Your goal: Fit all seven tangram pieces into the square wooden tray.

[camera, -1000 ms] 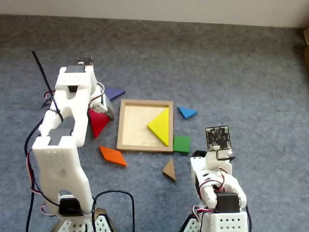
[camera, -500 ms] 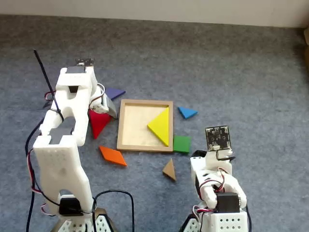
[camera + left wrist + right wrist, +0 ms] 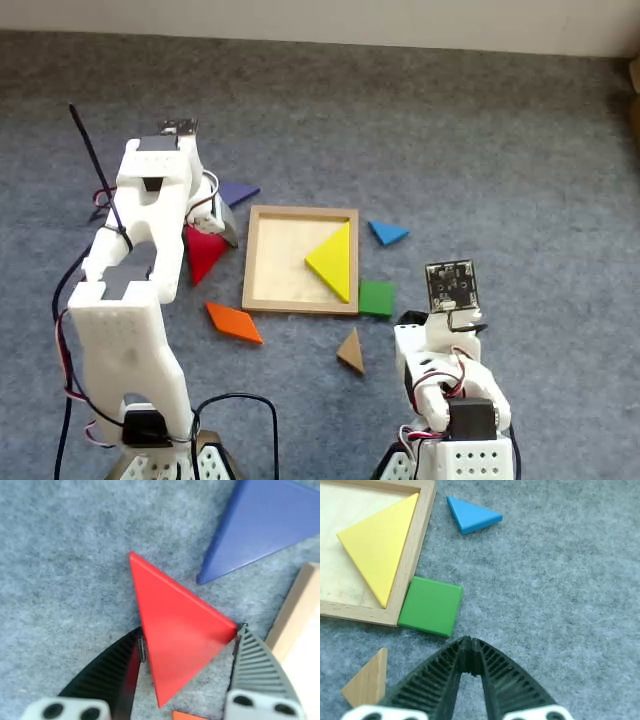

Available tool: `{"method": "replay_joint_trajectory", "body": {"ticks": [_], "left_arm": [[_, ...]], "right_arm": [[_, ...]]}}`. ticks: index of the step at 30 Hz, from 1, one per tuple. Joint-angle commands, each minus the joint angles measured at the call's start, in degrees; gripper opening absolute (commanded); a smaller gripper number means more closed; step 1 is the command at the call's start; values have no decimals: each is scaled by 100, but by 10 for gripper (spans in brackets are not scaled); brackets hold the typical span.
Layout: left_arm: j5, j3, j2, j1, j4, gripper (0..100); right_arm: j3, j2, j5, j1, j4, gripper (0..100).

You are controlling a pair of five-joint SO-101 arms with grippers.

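"From overhead, what's sitting in the square wooden tray (image 3: pixel 300 212)?"

"One piece, the yellow triangle (image 3: pixel 333 262), lying against the tray's right side. The others are spread around it on the grey surface (image 3: pixel 500 150). The green square (image 3: pixel 376 298) touches the tray's lower right corner, and the wooden triangle (image 3: pixel 350 350) is a little below that. A light blue triangle (image 3: pixel 386 233) is off the upper right corner, a dark blue triangle (image 3: pixel 238 192) off the upper left, and an orange parallelogram (image 3: pixel 234 321) off the lower left."

"And the red triangle (image 3: pixel 203 255)?"

"Just left of the tray, partly under the left arm."

"What about the left wrist camera?"

"The left claw (image 3: pixel 190 635) is partly open around that red triangle, one finger on each side. The dark blue triangle lies near it, and the tray's edge is close beside the grey finger."

"And the right wrist?"

"The right claw (image 3: pixel 470 645) is pressed together, tips touching, over the grey surface. It's just beside the green square, with the wooden triangle near it."
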Motion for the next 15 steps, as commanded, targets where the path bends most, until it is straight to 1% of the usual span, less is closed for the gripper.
{"method": "replay_joint_trajectory", "body": {"ticks": [1, 5, 9, 12, 15], "left_arm": [[-536, 13, -435, 233, 70, 211], [-1029, -22, -1147, 514, 615, 212], [-1433, 22, -1745, 804, 791, 211], [-1459, -13, -1903, 857, 826, 213], [-1459, 4, -1895, 708, 782, 215]], "right_arm": [[541, -66, 62, 57, -57, 23], [541, -66, 62, 57, -57, 23], [541, -66, 62, 57, -57, 23], [541, -66, 62, 57, -57, 23], [541, -66, 62, 57, -57, 23]]}}
